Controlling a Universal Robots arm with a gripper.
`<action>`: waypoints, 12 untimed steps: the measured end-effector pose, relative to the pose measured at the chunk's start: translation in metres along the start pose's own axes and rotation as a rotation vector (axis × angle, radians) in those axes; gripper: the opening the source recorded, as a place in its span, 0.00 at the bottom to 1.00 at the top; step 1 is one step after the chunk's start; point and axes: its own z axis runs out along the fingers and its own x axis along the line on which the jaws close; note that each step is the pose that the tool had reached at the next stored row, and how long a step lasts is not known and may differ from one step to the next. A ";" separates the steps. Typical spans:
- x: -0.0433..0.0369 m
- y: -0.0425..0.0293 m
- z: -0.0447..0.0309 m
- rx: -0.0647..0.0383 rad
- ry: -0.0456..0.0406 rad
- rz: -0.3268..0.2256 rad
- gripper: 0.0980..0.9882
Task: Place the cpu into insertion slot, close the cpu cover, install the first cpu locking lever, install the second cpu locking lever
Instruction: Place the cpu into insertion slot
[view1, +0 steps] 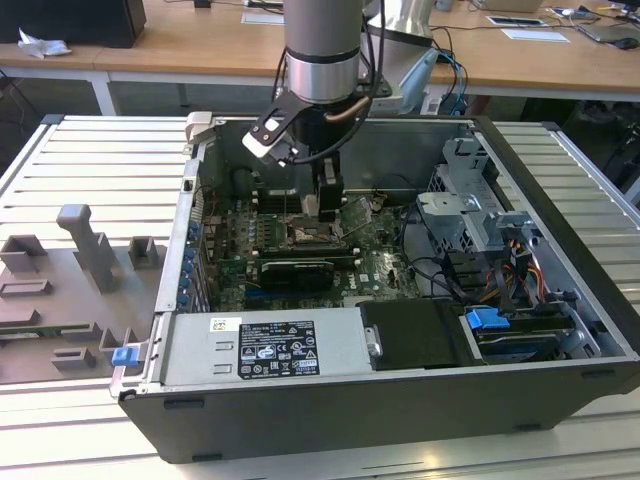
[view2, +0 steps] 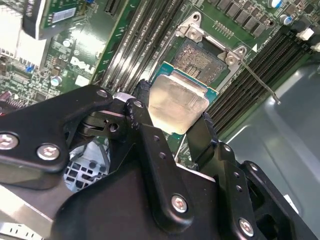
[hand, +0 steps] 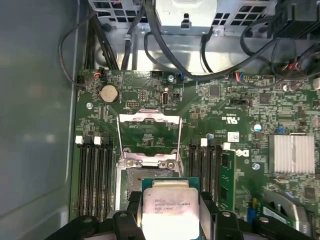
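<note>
Silvery-beige cpu (view2: 180, 100), one, pinched at opposite edges by the two black fingers (view2: 137, 115) of the gripper (view2: 171, 120), which is clenched on it, metal face toward the wrist cameras. In both wrist views the cpu hangs at the edge of the slot (view2: 200, 56), overlapping its rim and not seated. The slot's dark centre is bare. How high above it, can't tell.

One cover (hand: 148, 118), swung up open, with green board (hand: 150, 137) showing through its window in the first wrist view. Two banks of black memory slots (hand: 92, 180), one on each side of the slot. One green module (hand: 227, 175) stands in one bank. One thin lever (view2: 260, 81) in the second wrist view, a rod running out from a slot corner over the memory slots. One coin cell (hand: 108, 92), one finned heatsink (hand: 292, 152).

Exterior view, clock laid on the case (view1: 400, 410):
- One arm (view1: 320, 70) hangs in from 12 o'clock, with the gripper low over the board, a shade toward 11 from centre.
- One power supply (view1: 270, 345) at 6 o'clock.
- One drive cage (view1: 470, 200) at 3 o'clock, with one blue tab (view1: 487, 320) near it.
- One grey fixture (view1: 85, 245) outside the case at 9 o'clock, on the slatted table (view1: 90, 150).
</note>
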 end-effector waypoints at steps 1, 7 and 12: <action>0.0011 -0.0001 0.0020 0.000 -0.0005 0.005 0.50; 0.0018 -0.0011 0.0105 0.000 0.0001 0.006 0.50; 0.0017 -0.0014 0.0130 0.000 0.0002 0.006 0.50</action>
